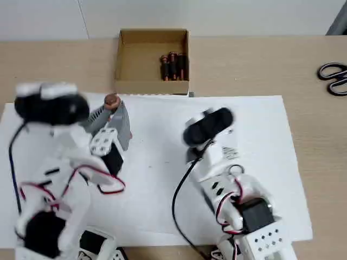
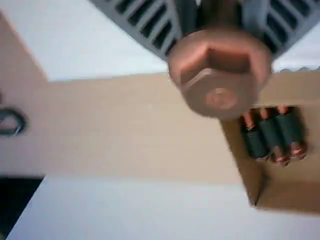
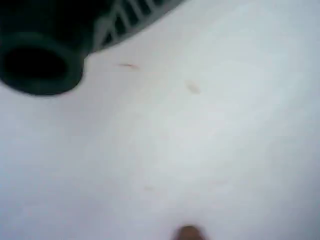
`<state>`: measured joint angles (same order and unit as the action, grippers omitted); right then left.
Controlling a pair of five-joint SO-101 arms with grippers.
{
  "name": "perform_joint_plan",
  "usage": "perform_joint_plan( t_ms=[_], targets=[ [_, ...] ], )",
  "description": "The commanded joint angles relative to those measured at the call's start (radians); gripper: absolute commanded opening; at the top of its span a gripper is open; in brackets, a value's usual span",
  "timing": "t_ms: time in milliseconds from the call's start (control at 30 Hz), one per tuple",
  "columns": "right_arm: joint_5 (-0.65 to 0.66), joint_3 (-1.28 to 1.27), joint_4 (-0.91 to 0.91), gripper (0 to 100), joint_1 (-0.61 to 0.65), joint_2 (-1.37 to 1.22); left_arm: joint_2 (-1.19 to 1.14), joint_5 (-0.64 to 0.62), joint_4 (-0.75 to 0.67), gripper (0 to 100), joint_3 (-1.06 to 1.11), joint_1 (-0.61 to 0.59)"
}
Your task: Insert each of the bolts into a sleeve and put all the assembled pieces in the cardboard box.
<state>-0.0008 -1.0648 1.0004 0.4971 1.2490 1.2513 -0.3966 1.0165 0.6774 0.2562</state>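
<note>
Room to enter the cardboard box [image 1: 135,59] is over its left half; assembled pieces [image 1: 173,66] fill its right side.

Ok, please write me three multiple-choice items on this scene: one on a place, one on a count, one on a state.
1. Where does the open brown cardboard box stand?
A. on the bare wooden table, just past the white paper sheet
B. in the middle of the sheet
C. on top of an arm

2. How many assembled bolt-and-sleeve pieces lie in the box?
A. one
B. five
C. three

3. The left end effector is:
A. open and empty
B. shut on a copper-coloured hexagonal-head bolt
C. shut on scissors

Answers:
1. A: the high view shows wood around the box.
2. C: three lie side by side.
3. B: its grey fingers clamp the shank.
</note>
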Motion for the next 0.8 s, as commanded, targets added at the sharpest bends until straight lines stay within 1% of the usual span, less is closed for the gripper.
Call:
perform_joint_plan(
  t_ms=[0,133,267,433,600,767],
  targets=[
    [-0.012,-0.021,-0.054,0.4,0.099,0.013,0.199,-0.064,-0.163,0,0.236,0.002],
    [-0.008,-0.037,-0.085,0.4,0.120,0.013,0.328,-0.071,-0.183,0,0.410,0.003],
    [-0.006,-0.040,-0.107,0.4,0.124,0.013,0.427,-0.078,-0.186,0,0.504,0.003],
    [-0.006,-0.040,-0.107,0.4,0.197,0.013,0.508,-0.170,-0.189,0,0.602,0.005],
    [-0.008,-0.040,-0.107,0.4,0.257,0.012,0.557,-0.175,-0.265,0,0.697,0.055],
    [-0.008,-0.041,-0.107,0.4,0.260,0.005,0.563,-0.186,-0.353,0,0.705,0.132]
  ],
)
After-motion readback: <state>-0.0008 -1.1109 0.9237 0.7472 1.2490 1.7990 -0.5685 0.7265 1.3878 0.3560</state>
